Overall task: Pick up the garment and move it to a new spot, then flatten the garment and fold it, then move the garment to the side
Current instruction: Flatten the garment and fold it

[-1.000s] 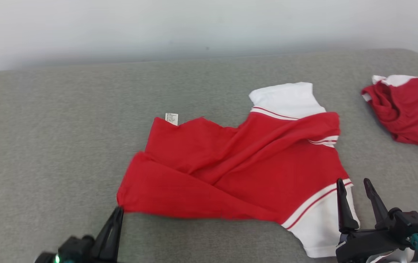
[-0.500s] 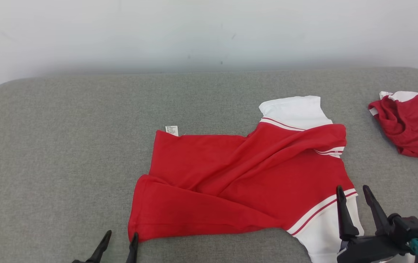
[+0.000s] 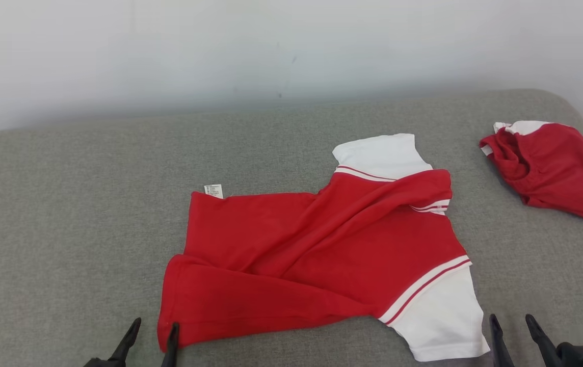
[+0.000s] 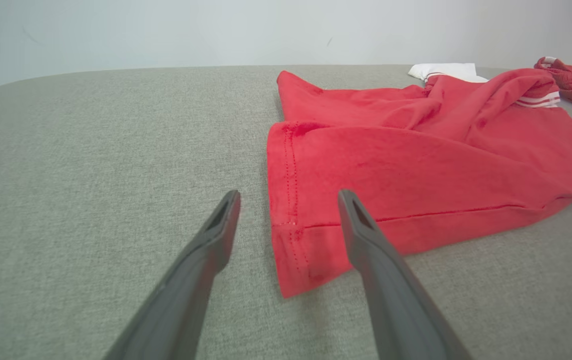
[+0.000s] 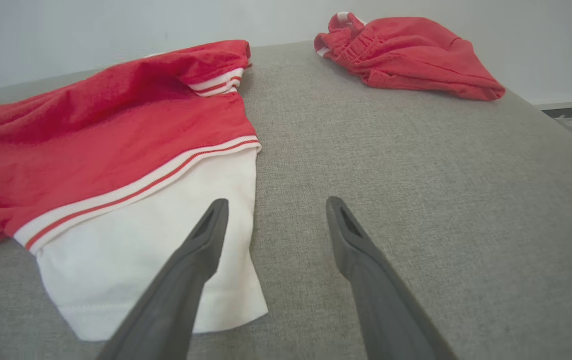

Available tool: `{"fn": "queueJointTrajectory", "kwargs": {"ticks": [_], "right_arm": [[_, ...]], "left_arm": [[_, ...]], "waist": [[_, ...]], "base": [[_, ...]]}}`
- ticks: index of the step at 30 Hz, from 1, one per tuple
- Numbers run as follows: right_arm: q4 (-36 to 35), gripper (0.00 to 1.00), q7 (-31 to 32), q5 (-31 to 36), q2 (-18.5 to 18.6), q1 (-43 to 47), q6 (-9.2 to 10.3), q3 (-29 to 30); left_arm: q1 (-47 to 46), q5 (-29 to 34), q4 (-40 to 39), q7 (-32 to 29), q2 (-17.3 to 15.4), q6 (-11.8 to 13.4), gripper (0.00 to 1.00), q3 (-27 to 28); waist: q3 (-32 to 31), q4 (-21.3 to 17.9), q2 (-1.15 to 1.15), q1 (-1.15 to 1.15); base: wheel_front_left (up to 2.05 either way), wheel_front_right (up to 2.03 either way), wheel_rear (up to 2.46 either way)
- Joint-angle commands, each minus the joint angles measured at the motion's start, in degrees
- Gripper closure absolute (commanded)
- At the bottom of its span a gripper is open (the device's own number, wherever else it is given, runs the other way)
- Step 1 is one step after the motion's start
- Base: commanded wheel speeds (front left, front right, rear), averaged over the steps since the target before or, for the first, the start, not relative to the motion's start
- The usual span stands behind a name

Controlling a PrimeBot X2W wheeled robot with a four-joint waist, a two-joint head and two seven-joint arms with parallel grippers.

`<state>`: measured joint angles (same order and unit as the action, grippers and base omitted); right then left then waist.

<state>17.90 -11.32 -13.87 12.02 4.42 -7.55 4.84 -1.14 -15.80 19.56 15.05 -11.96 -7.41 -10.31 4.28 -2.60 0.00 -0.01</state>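
Garment (image 3: 317, 250), a red shirt with white sleeves, lies rumpled and partly folded over itself at the middle of the grey fabric-covered counter (image 3: 67, 204). Your left jaws stand wide and empty at its hem corner (image 4: 291, 260), which lies between the two fingers. Your right jaws, also wide and empty, sit just beside the near white sleeve (image 3: 439, 316). A second red garment (image 3: 546, 168) lies well apart, at the far right.

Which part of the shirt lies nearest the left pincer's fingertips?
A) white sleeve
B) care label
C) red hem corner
C: the open left pincer points at the red hem corner of the shirt; the white sleeve lies by the right pincer.
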Motion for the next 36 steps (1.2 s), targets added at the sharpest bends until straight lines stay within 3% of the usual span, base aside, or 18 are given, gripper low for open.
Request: {"fn": "queueJointTrajectory", "kwargs": {"ticks": [1, 20, 21, 22, 23, 24, 30, 36], "right_arm": [[-0.03, 0.0, 0.49, -0.36, 0.05, 0.66, 0.16, 0.1], [5.66, 0.0, 4.14, -2.0, 0.04, -2.93, 0.16, -3.72], [6.02, 0.0, 4.14, -2.1, 0.07, -3.21, 0.16, -3.97], [6.59, 0.0, 4.66, -2.4, -0.03, -3.45, 0.16, -4.5], [7.21, 0.48, 5.3, -2.68, -0.19, -3.72, 0.16, -5.21], [7.88, 1.0, 5.98, -2.94, -0.26, -4.0, 0.16, -5.89], [8.2, 1.0, 5.8, -5.16, 0.31, -4.8, 0.16, -8.57], [0.08, 1.0, 4.24, -8.44, 0.53, -3.27, 0.16, -8.89]], "left_arm": [[-0.27, 0.19, 0.01, 0.17, 0.05, -0.07, 0.0, -0.05], [-7.71, -6.33, 9.56, 0.06, -2.38, 0.0, 0.0, -6.48], [-8.0, -7.1, 10.03, 0.07, -2.36, -0.01, 0.54, -7.25], [-8.4, -7.15, 10.64, 0.08, -2.67, 0.0, 0.71, -7.65], [-8.65, -7.9, 11.26, 0.09, -2.78, -0.01, 1.0, -8.18], [-8.98, -8.32, 11.76, 0.1, -2.88, -0.01, 1.0, -8.74], [-8.04, -6.97, 9.44, 0.15, -2.81, 0.0, 1.0, -6.96], [-3.82, -4.99, 1.23, 0.16, -1.84, 0.87, 1.0, -4.34]], "waist": [[0.55, -0.55, 0.0, 0.01], [3.19, 0.03, 0.0, 0.01], [3.28, 0.0, 0.0, 0.01], [3.35, -0.04, 0.0, 0.01], [3.41, -0.09, 0.0, 0.01], [3.46, -0.09, 0.0, 0.01], [2.99, 0.0, 0.0, 0.01], [2.28, -0.41, 0.0, 0.01]], "base": [[0.0, 0.0, 0.0], [0.0, 0.0, 0.0], [0.0, 0.0, 0.0], [0.0, 0.0, 0.0], [0.0, 0.0, 0.0], [0.0, 0.0, 0.0], [0.0, 0.0, 0.0], [0.0, 0.0, 0.0]]}}
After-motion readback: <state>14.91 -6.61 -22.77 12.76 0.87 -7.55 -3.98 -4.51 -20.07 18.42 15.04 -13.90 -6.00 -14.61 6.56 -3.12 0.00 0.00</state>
